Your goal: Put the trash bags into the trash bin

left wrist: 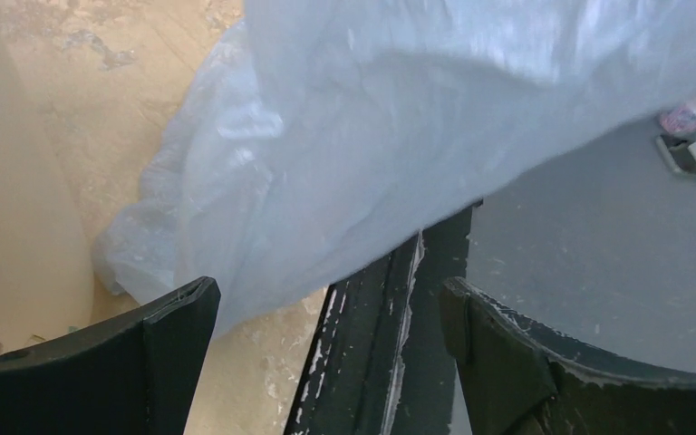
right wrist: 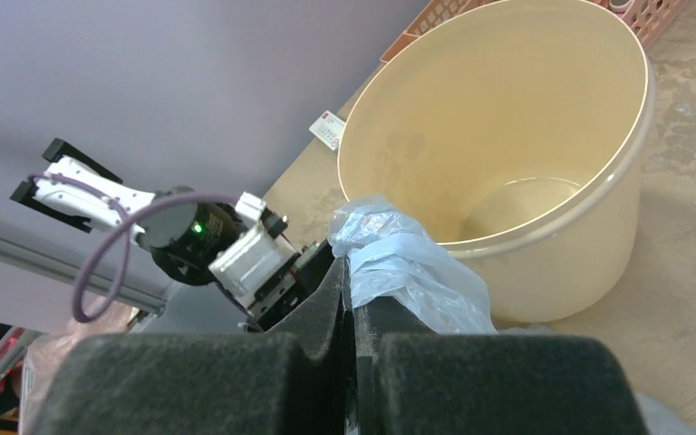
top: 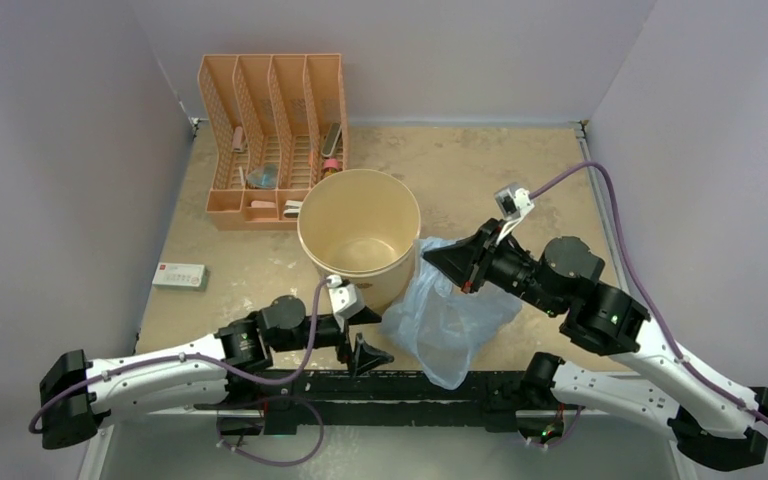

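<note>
A limp, translucent light-blue trash bag (top: 450, 315) hangs from my right gripper (top: 440, 262) and drapes down to the table right of the cream trash bin (top: 312, 200). The right gripper is shut on the bag's top edge beside the bin's right rim; in the right wrist view the bag (right wrist: 399, 263) bunches out from the closed fingers (right wrist: 349, 285), with the bin (right wrist: 616, 199) just beyond. My left gripper (top: 362, 335) is open and empty, just left of the bag near the table's front edge. In the left wrist view the bag (left wrist: 399, 145) fills the space above the open fingers (left wrist: 177, 353).
An orange mesh file organizer (top: 315, 85) with small items stands behind the bin at the back left. A small white box (top: 179, 275) lies at the left. The black mounting rail (top: 410, 385) runs along the front edge. Walls close in on left, back and right.
</note>
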`<state>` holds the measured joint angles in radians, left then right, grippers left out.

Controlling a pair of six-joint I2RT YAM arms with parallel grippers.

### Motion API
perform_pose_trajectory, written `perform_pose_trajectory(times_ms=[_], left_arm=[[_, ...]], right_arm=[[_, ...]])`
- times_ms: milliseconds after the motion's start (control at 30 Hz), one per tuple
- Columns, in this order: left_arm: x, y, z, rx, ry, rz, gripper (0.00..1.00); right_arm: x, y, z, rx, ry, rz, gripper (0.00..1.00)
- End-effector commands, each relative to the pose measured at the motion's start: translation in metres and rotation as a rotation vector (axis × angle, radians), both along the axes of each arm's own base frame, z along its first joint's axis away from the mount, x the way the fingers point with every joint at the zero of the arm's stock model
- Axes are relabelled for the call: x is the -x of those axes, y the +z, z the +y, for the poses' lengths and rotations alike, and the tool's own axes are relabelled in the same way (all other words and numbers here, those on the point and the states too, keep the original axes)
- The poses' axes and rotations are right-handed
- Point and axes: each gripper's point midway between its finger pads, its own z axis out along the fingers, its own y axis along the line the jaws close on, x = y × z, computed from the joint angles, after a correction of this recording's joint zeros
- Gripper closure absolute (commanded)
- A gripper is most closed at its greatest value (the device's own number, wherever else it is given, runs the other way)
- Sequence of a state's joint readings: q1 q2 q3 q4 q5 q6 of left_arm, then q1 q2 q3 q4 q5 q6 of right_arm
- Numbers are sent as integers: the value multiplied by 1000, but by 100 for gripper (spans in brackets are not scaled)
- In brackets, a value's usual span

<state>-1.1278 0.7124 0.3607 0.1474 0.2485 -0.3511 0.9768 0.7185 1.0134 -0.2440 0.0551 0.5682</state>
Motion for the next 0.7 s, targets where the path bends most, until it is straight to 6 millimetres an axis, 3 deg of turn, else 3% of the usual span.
perform_pose_trajectory(times_ms=[0,200,567,667], left_arm=[[-6,23,-6,197,33,-237,8],[4,12,-15,183,10,-341,7],[-3,-8,-30,133,131,-480,7],[-8,-12,-32,133,178,-478,20]], right_arm=[[2,24,-7,-66,-17,-23,100],[4,26,-7,-78,-8,-20,100],[6,22,-3,-83,5,-6,100],[6,22,-3,-89,7,-4,100]])
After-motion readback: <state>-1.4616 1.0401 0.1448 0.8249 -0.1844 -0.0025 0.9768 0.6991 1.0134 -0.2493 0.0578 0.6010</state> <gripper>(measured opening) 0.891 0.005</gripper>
